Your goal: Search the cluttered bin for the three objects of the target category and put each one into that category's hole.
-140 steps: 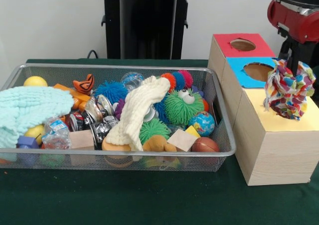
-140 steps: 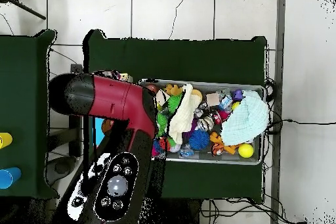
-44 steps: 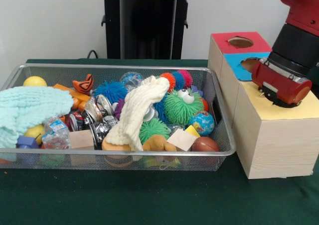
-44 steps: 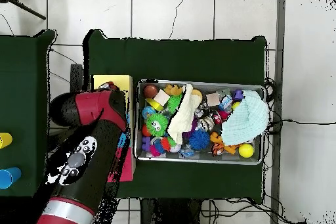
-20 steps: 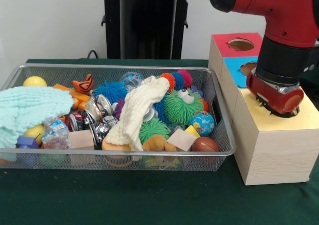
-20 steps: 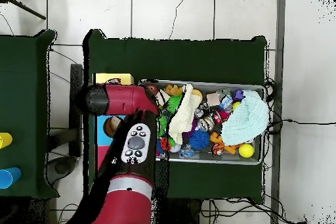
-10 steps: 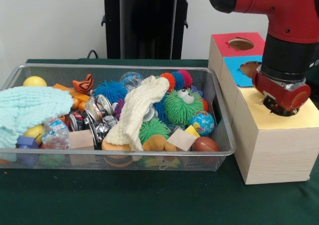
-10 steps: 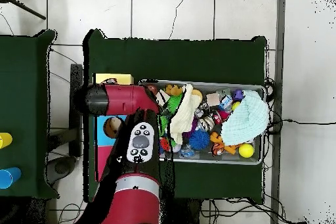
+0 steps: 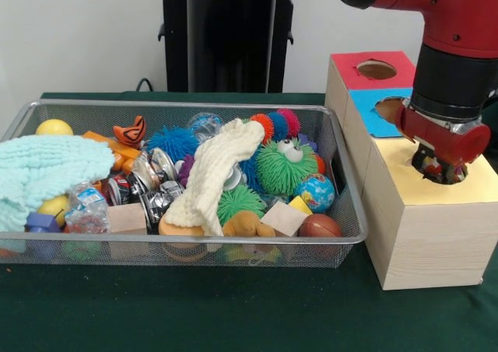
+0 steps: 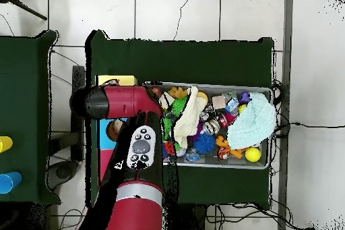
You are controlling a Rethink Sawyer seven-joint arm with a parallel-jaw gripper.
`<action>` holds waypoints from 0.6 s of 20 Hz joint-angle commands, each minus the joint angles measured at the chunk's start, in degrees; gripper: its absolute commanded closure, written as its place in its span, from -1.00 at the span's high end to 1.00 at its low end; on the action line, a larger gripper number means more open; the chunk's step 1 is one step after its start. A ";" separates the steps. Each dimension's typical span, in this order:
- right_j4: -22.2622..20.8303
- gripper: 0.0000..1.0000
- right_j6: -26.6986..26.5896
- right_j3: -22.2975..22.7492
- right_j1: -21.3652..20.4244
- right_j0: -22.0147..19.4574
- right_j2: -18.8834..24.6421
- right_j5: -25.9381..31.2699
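While the gripper (image 9: 441,167) hangs over the yellow hole at the near end of the box row (image 9: 424,235), you cannot tell whether it is open or closed. Your likely next targets lie in the wire bin (image 9: 346,212): a cream knitted cloth (image 9: 214,177) draped across the middle and a mint knitted cloth (image 9: 43,173) at its left end. Both look light, soft and floppy; pinch a raised fold, since they may drag neighbouring toys.

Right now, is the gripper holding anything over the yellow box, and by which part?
Cannot tell. The gripper sits low over the yellow box, hidden under the arm's red wrist; a multicoloured cloth shows below it.
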 commanded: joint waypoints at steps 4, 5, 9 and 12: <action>-6.24 1.00 -4.46 -2.16 -0.73 -2.88 -3.08 5.38; -6.34 1.00 -4.33 -2.16 -0.73 -2.89 -3.04 5.39; -6.84 1.00 -3.94 -2.43 -0.71 -2.77 -2.89 5.61; -6.84 1.00 -4.06 -2.59 -1.56 -2.69 -2.77 7.34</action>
